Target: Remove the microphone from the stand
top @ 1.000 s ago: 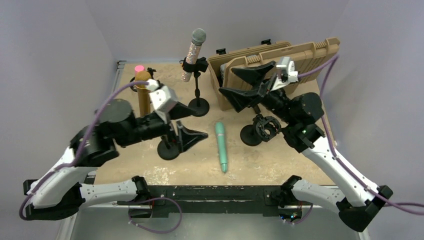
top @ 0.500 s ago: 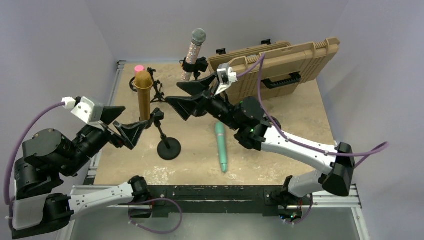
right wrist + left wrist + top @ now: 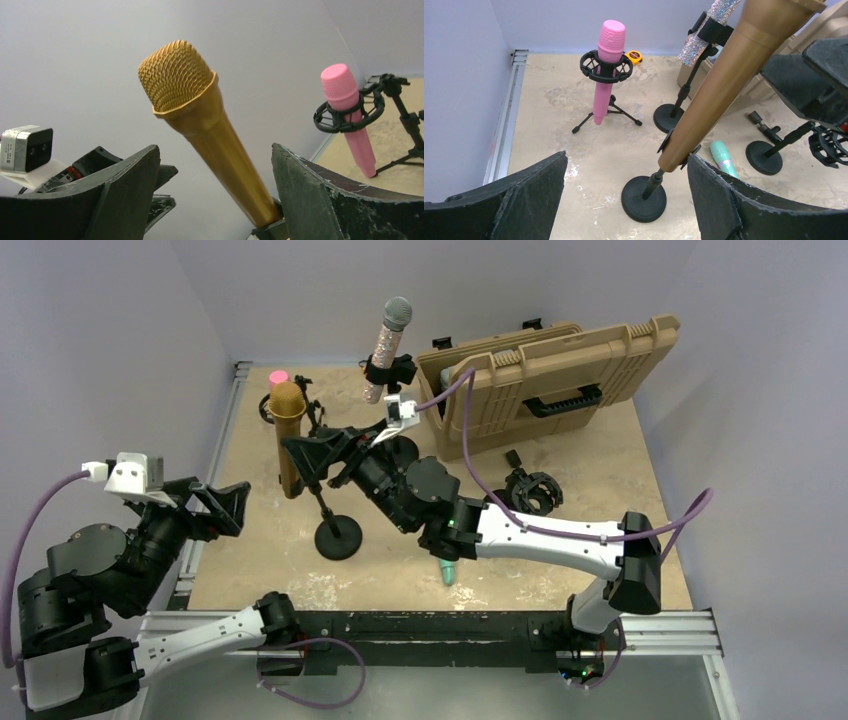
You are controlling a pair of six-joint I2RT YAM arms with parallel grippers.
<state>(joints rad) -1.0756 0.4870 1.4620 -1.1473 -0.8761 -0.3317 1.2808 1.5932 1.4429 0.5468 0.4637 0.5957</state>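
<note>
closing on the gold mesh-headed microphone (image 3: 200, 115) should be square: the right gripper (image 3: 212, 150) is nearing its handle, jaws wide and empty. it sits tilted in the clip of the black round-based stand (image 3: 338, 537). the left gripper (image 3: 626, 157), also open, faces the stand; pull along the handle's line.

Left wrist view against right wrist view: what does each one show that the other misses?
Only the left wrist view shows the round black stand base under the gold metallic microphone, the teal microphone lying on the table, the glittery silver microphone and a small yellow tape measure. Only the right wrist view shows that microphone's mesh head and the left arm's grey wrist camera. Both show the gold body and the pink microphone in its black ring mount.
</note>
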